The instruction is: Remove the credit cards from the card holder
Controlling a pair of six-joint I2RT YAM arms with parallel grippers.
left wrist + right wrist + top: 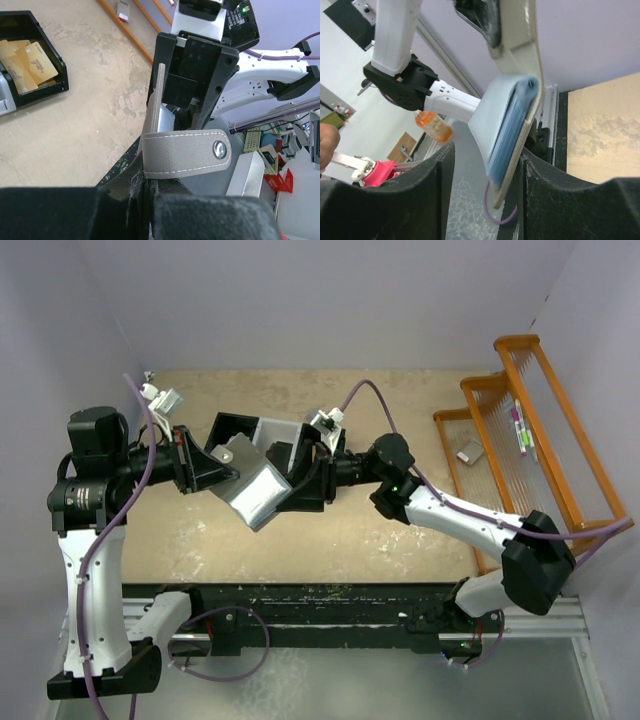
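Note:
The grey card holder (pixel 255 498) hangs above the table between both arms. My left gripper (pixel 226 480) is shut on its edge. In the left wrist view the snap strap (pixel 186 152) lies across just past my left gripper (pixel 147 196). My right gripper (pixel 300 485) stands open around the opposite end. In the right wrist view the card holder (pixel 507 120), with its blue-grey inner layers, sits against the right finger (pixel 555 200) of my right gripper (pixel 487 156), with a gap to the left finger. Orange-gold credit cards (pixel 30 62) lie in a black bin. I cannot make out cards inside the holder.
The black-and-white bin tray (pixel 232 426) sits on the table just behind the holder. An orange wire rack (pixel 530 430) with small items stands at the right edge. A black rail (pixel 330 598) runs along the near edge.

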